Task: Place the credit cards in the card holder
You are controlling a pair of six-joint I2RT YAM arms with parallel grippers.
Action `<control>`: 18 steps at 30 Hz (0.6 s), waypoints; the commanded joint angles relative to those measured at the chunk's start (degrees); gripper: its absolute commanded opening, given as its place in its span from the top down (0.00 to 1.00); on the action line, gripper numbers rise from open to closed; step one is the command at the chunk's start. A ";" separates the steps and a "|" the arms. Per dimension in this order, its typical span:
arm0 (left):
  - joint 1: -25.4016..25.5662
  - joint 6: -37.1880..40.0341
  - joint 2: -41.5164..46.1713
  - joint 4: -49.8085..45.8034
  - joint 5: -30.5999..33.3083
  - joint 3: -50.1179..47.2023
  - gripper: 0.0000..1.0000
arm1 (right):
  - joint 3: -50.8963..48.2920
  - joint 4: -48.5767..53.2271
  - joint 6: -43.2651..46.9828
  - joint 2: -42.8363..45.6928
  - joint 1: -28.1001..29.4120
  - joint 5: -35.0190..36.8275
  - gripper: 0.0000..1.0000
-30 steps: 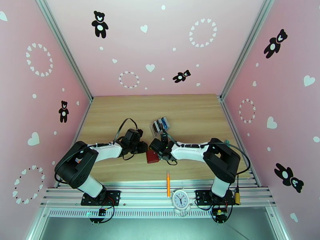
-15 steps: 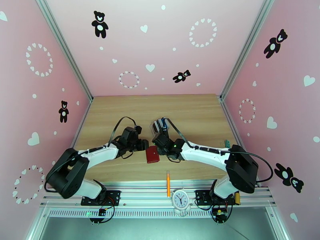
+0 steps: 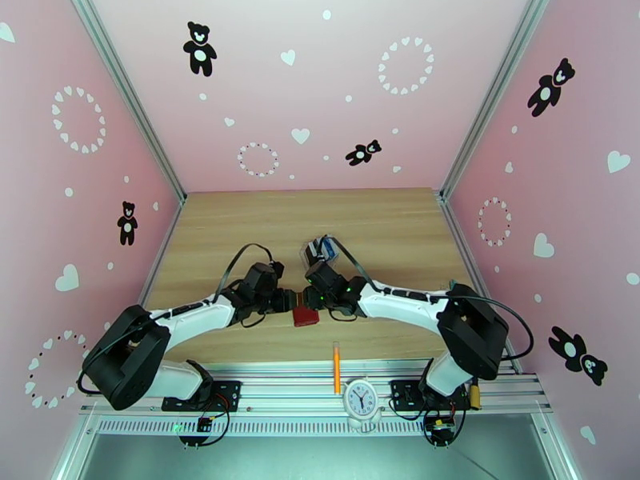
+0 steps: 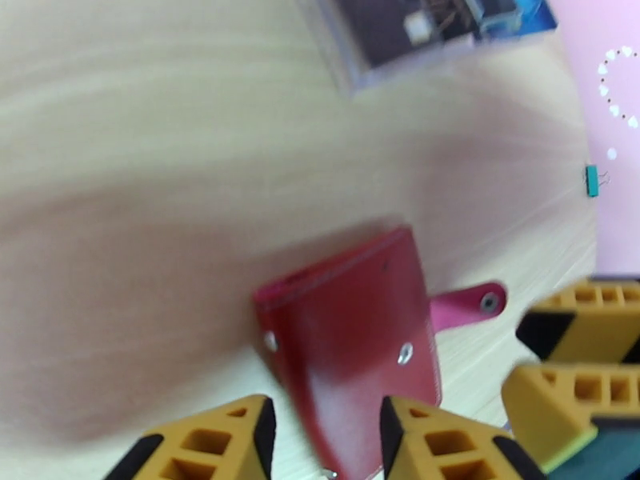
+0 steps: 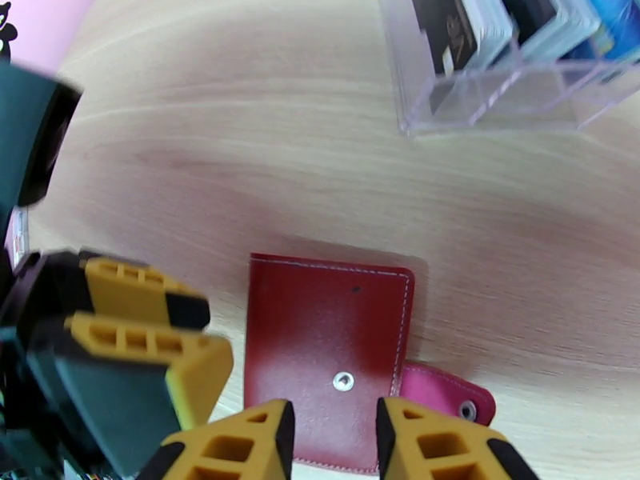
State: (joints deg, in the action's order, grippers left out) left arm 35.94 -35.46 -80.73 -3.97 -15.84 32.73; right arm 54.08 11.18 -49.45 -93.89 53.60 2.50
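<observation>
From above, the red card holder (image 3: 305,316) lies closed on the wooden table (image 3: 240,226), near the front edge and between the two arms. The left claw (image 3: 290,300) sits at its 10 o'clock and the right claw (image 3: 314,293) at its 12 o'clock, both low and close to it. The credit cards (image 3: 323,248) stand in a clear rack (image 3: 310,254) further out at 12 o'clock. An orange pencil (image 3: 337,367) lies at the holder's 5 o'clock, and a white clock (image 3: 361,399) stands on the front rail.

In the left wrist view (rather blurred), the left claw (image 4: 324,422) has its fingers parted, and the near end of the card holder (image 4: 352,354) shows in the gap. I cannot tell whether they touch it. The pink snap tab (image 4: 468,304) sticks out unfastened at the holder's 3 o'clock. The right claw (image 4: 524,358) is at 4 o'clock, its fingers slightly apart. The rack (image 4: 416,30) is at 12 o'clock, and a teal binder clip (image 4: 592,180) lies by the wall.

In the right wrist view, the right claw (image 5: 334,430) is spread a little and pinches nothing. The card holder (image 5: 328,338) lies flat below the gap, stud up, with the tab (image 5: 448,394) at its 4 o'clock. The left claw (image 5: 212,336) is just beside the holder's 9 o'clock edge. The cards (image 5: 520,22) in their rack (image 5: 496,98) are at 1 o'clock, well apart.
</observation>
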 commanded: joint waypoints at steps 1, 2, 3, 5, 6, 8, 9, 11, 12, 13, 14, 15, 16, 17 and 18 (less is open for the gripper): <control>1.75 -2.02 0.50 0.01 1.90 -0.96 0.62 | -2.10 -3.87 -1.58 -1.83 -0.92 -4.02 0.65; 1.98 -2.30 0.34 0.30 2.00 -1.03 0.64 | -2.75 -4.65 -1.93 -2.10 -1.32 -4.57 0.65; 2.17 -2.45 0.09 0.52 2.00 -1.09 0.65 | -3.26 -5.29 -2.17 -2.27 -1.53 -5.16 0.65; 2.31 -2.76 -0.52 0.80 1.91 -0.85 0.69 | -4.12 -6.21 -2.64 -2.85 -1.91 -5.92 0.65; 2.35 -2.77 -0.91 0.70 1.96 -0.59 0.70 | -4.37 -6.49 -2.82 -3.04 -2.01 -6.17 0.65; 2.29 -2.52 -1.86 -0.05 2.35 0.08 0.73 | -4.92 -6.82 -3.18 -3.23 -2.19 -6.28 0.64; 2.29 -2.34 -2.35 -0.43 2.44 0.51 0.73 | -5.23 -6.97 -3.35 -3.32 -2.25 -6.28 0.64; 2.34 -1.98 -3.60 -0.90 2.56 1.37 0.74 | -5.86 -7.35 -3.56 -3.23 -2.40 -6.37 0.64; 2.29 -1.74 -4.34 -1.33 2.65 1.90 0.75 | -6.24 -7.41 -3.72 -3.10 -2.45 -6.30 0.64; 2.29 -1.63 -5.00 -1.54 2.70 2.35 0.75 | -6.52 -7.55 -3.94 -2.94 -2.58 -6.35 0.64; 2.29 -1.46 -5.74 -1.63 2.65 2.79 0.75 | -6.86 -7.73 -3.96 -2.90 -2.63 -6.37 0.64; 2.29 -1.37 -6.33 -1.74 2.72 3.16 0.75 | -7.20 -7.83 -4.15 -2.87 -2.71 -6.44 0.64; 2.31 -1.36 -6.84 -1.70 2.73 3.38 0.76 | -7.40 -7.83 -4.26 -2.77 -2.85 -6.46 0.64; 2.29 -1.28 -7.29 -1.66 2.78 3.64 0.76 | -7.74 -8.00 -4.37 -2.67 -2.94 -6.52 0.64; 2.29 -1.25 -7.63 -1.65 2.75 3.86 0.76 | -8.08 -8.25 -4.49 -2.57 -2.97 -6.61 0.64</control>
State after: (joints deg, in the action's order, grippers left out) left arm 37.93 -37.56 -86.91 -4.10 -14.31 35.22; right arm 47.27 4.03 -52.97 -96.27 51.03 -3.55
